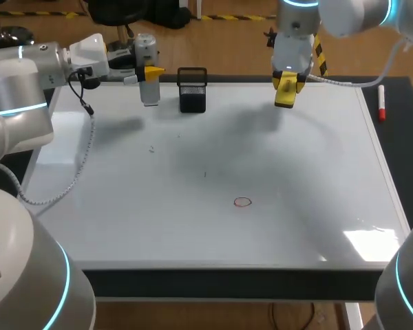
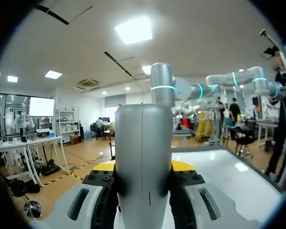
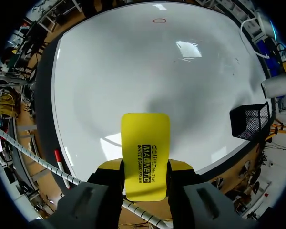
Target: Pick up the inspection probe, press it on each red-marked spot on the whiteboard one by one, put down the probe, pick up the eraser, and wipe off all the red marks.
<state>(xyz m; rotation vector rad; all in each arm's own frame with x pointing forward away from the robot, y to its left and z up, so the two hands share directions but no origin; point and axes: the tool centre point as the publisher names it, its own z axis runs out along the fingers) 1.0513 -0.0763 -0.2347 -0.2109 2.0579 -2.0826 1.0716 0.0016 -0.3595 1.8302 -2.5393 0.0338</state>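
Observation:
The silver cylindrical probe (image 1: pixel 149 88) stands upright over the whiteboard's (image 1: pixel 296 158) far left edge, with my left gripper (image 1: pixel 153 71) shut on it. The left wrist view shows the probe (image 2: pixel 143 157) clamped between the yellow-tipped fingers (image 2: pixel 181 165). My right gripper (image 1: pixel 288 79) hangs over the far middle of the board, shut on the yellow eraser (image 1: pixel 285 96). The right wrist view has the eraser (image 3: pixel 145 152) sticking out between the fingers. One small red circle (image 1: pixel 242 202) is drawn on the board's near middle, and the red circle (image 3: pixel 158 20) lies much nearer to me than the eraser.
A black mesh holder (image 1: pixel 192 89) stands at the board's far edge between the two grippers, and the holder (image 3: pixel 250 119) shows beside the eraser in the right wrist view. A red marker (image 1: pixel 381 103) lies on the dark table right of the board.

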